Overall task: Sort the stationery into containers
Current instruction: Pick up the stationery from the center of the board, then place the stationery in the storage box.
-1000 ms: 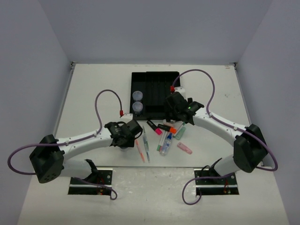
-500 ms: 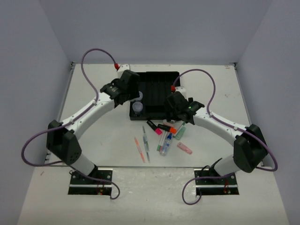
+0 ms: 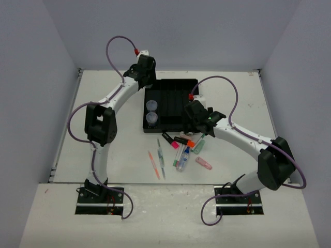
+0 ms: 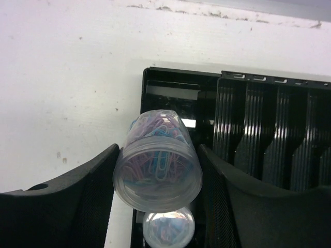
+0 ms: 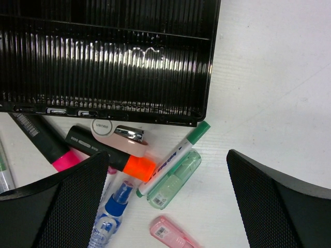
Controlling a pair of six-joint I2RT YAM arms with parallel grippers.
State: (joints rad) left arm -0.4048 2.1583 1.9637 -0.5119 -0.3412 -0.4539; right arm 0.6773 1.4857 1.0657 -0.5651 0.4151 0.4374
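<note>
Left arm's stretched right out to the far left corner of the tray [image 3: 176, 81]. The left gripper [image 4: 158, 173] is pinching a pot [image 4: 155, 178] by its sides, with one flat end facing the wrist camera. It hangs about over the far end of the wide slot. My guess is that it's aimed to go in behind the two pots [image 3: 151, 105] sitting nearer us in that same slot. One of them peeps out just under the held one in the wrist view. The pot's round, clear plastic with a grey-lilac cast, stuffed with paper clips [image 4: 160, 139] in pink, blue and purple.

On the other side, the right gripper [image 5: 165, 199] is spread wide and holds nothing, poised over the pile by the tray's near right corner. Looks like it's lining up a pick. Beneath it on the table [image 5: 269, 77] lie markers [image 5: 111, 155] with orange and pink ends, a green pen [image 5: 178, 150] and the pink eraser [image 5: 170, 232].
</note>
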